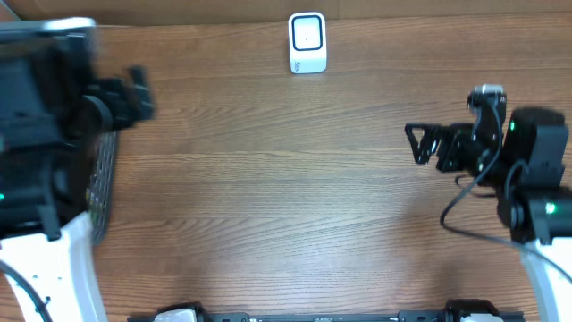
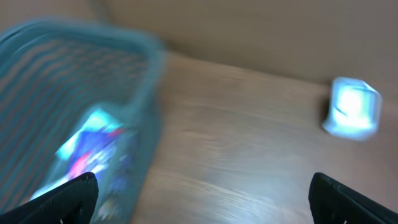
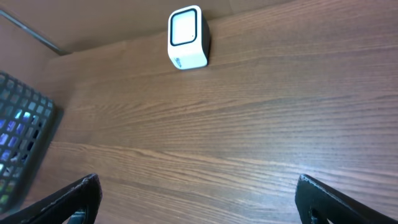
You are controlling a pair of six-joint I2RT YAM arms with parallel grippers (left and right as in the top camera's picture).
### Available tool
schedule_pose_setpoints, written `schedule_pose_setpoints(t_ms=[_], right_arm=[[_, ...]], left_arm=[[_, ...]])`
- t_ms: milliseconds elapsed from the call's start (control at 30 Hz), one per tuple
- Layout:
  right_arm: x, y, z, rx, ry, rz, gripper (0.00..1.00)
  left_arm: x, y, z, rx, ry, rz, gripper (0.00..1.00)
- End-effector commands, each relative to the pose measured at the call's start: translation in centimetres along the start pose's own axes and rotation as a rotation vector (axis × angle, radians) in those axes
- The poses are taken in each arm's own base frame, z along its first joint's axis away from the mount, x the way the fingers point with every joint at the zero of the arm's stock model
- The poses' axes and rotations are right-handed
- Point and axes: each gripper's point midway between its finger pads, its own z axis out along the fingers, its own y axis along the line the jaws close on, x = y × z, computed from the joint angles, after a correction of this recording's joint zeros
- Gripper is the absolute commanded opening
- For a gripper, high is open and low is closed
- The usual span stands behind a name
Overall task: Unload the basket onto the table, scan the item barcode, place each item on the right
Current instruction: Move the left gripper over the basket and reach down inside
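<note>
Brown wood-grain table top (image 1: 268,206): smooth, matt finish. Small white box-shaped plastic scanner (image 1: 307,43): glossy front pane. Grey plastic lattice basket (image 2: 68,68): finish blurred, cannot be told.

The overhead camera is looking straight down on the brown wooden table (image 1: 268,197) from high above. Both wrist cameras are looking low across it, sharing the small white box-shaped scanner (image 3: 186,37); the blurred left one is sitting close to the grey plastic mesh basket (image 2: 144,106).
</note>
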Motion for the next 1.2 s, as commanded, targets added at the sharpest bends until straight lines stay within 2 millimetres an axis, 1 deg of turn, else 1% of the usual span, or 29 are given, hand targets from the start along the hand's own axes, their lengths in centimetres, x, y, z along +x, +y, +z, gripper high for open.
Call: schedule_pose_setpoints(t_ms=[0, 133, 167, 300, 400, 467, 600, 767, 1067, 1100, 1133, 1167], right_arm=[[-1.6, 0.4, 0.1, -0.004, 0.001, -0.007, 1.00], [-1.5, 0.8, 0.5, -0.033, 0.013, -0.003, 1.00], [-1.5, 0.8, 0.5, -0.035, 0.013, -0.003, 1.00], [-1.4, 0.9, 0.5, -0.038, 0.014, -0.004, 1.00], [-1.4, 0.8, 0.5, -0.037, 0.014, -0.004, 1.00], [-1.5, 0.8, 0.5, -0.036, 0.013, -0.005, 1.00], [-1.5, 0.8, 0.5, -0.034, 0.011, -0.006, 1.00], [-1.1, 0.7, 0.5, -0.031, 0.025, 0.001, 1.00], [-0.8, 0.6, 0.6, -0.028, 0.038, 0.004, 1.00], [-0.8, 0.6, 0.6, -0.028, 0.040, 0.004, 1.00], [-0.8, 0.5, 0.7, -0.027, 0.041, 0.005, 1.00], [-0.7, 0.5, 0.7, -0.027, 0.043, 0.006, 1.00]], left_arm=[[-0.4, 6.2, 0.0, -0.190, -0.007, -0.261, 1.00], [1.9, 12.3, 1.0, -0.352, 0.069, -0.442, 0.96], [2.3, 13.5, 1.1, -0.377, 0.080, -0.487, 0.96], [3.2, 16.3, 1.7, -0.372, 0.106, -0.589, 0.96], [3.8, 18.4, 2.2, -0.400, 0.120, -0.633, 0.96], [4.3, 19.7, 3.1, -0.415, 0.145, -0.636, 0.97], [5.9, 21.2, 5.9, -0.428, 0.232, -0.657, 0.97], [7.9, 21.7, 9.6, -0.411, 0.335, -0.677, 0.94], [10.6, 22.8, 14.0, -0.410, 0.433, -0.699, 0.93], [10.9, 22.9, 14.5, -0.410, 0.438, -0.700, 0.93], [11.3, 22.9, 15.0, -0.410, 0.444, -0.702, 0.98], [11.8, 23.0, 15.4, -0.412, 0.448, -0.709, 1.00]])
